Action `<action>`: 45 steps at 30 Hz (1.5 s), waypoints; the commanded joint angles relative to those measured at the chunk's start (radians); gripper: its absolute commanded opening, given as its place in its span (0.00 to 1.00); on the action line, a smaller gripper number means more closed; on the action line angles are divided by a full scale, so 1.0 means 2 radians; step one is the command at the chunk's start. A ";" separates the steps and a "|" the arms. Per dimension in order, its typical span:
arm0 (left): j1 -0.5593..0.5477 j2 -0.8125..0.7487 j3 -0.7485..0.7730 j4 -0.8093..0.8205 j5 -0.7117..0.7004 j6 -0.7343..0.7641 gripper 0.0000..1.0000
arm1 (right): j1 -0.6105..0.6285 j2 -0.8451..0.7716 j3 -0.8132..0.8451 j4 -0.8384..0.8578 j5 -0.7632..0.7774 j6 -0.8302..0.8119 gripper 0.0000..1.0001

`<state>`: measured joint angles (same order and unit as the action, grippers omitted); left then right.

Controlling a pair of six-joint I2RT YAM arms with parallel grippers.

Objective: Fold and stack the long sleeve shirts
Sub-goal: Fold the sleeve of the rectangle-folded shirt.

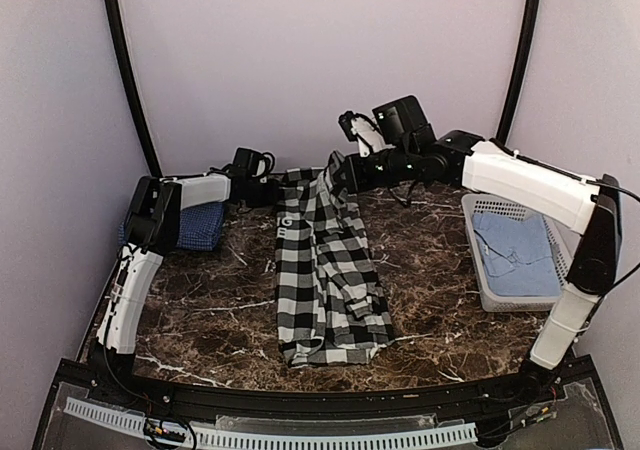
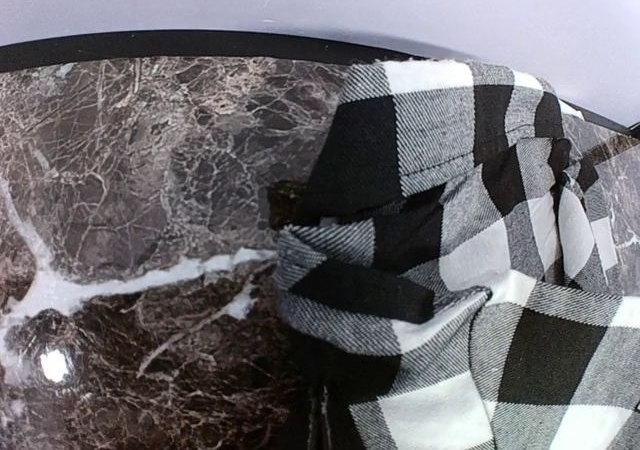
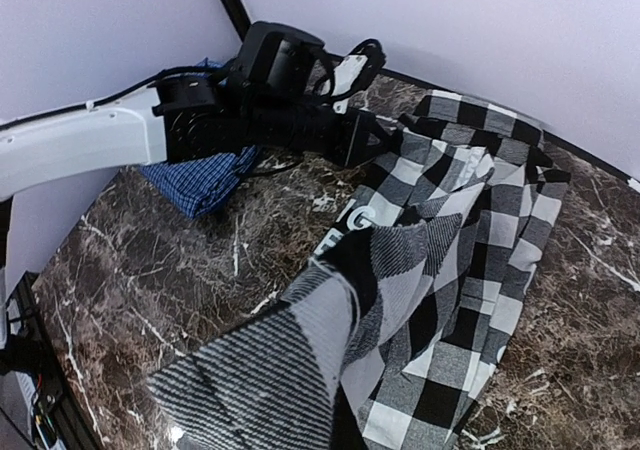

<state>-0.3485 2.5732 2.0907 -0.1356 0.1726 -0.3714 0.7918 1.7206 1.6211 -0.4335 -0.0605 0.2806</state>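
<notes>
The black-and-white checked shirt lies lengthwise down the middle of the table, a loose part of it raised between the two arms. My left gripper is shut on the shirt's far left edge; in the left wrist view the bunched cloth covers the dark fingers. From the right, my right gripper is shut on the raised loose part. Cloth drapes over its jaws in the right wrist view and hides them. The dark blue shirt sits folded at the far left, under the left arm.
A white slotted basket at the right edge holds a light blue cloth. The purple walls close the table behind and at both sides. In the right wrist view the left arm reaches across the blue shirt.
</notes>
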 commanded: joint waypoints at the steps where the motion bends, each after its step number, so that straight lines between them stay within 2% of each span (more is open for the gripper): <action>1: 0.003 -0.030 -0.002 0.000 0.009 -0.018 0.06 | 0.009 0.023 -0.013 -0.007 -0.063 -0.039 0.00; 2: 0.004 -0.030 0.002 -0.005 0.008 -0.019 0.09 | 0.011 0.031 -0.016 -0.009 -0.080 -0.045 0.00; 3: 0.004 -0.031 0.008 -0.017 0.006 -0.020 0.18 | 0.013 0.039 -0.018 -0.010 -0.090 -0.050 0.00; 5: 0.004 -0.036 0.014 -0.039 -0.002 -0.019 0.27 | 0.022 0.057 -0.021 -0.014 -0.107 -0.060 0.00; 8: 0.004 -0.063 0.005 -0.066 -0.010 -0.026 0.37 | 0.033 0.082 -0.027 -0.019 -0.123 -0.073 0.00; 10: 0.004 -0.093 -0.023 -0.082 -0.012 -0.036 0.43 | 0.035 0.094 -0.033 -0.016 -0.135 -0.076 0.00; 12: 0.004 -0.134 -0.090 -0.079 -0.009 -0.052 0.46 | 0.037 0.104 -0.037 -0.019 -0.149 -0.085 0.00; 15: 0.002 -0.197 -0.176 -0.059 0.005 -0.085 0.47 | 0.037 0.115 -0.040 -0.025 -0.171 -0.094 0.00; 20: -0.017 -0.294 -0.304 -0.032 0.028 -0.115 0.48 | 0.037 0.115 -0.054 -0.041 -0.156 -0.093 0.00; 24: -0.044 -0.337 -0.357 -0.036 0.029 -0.132 0.48 | 0.044 0.113 -0.076 -0.015 -0.180 -0.075 0.00; 29: -0.064 -0.381 -0.415 -0.034 0.043 -0.149 0.47 | 0.071 0.115 -0.092 0.015 -0.164 -0.053 0.00; 36: -0.069 -0.410 -0.459 -0.033 0.066 -0.141 0.47 | 0.100 0.120 -0.113 0.036 -0.134 -0.020 0.01; 39: -0.071 -0.421 -0.477 -0.024 0.079 -0.142 0.47 | 0.109 0.123 -0.121 0.039 -0.125 -0.012 0.10; 42: -0.075 -0.426 -0.481 -0.024 0.090 -0.139 0.47 | 0.112 0.119 -0.124 0.031 -0.118 -0.006 0.31; 45: -0.078 -0.432 -0.488 -0.019 0.096 -0.138 0.47 | 0.113 0.096 -0.134 0.039 -0.124 0.001 0.41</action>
<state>-0.4938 1.7683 1.1400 -0.1940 0.3225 -0.6506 1.0084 1.9598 1.3777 -0.3946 -0.3180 0.2504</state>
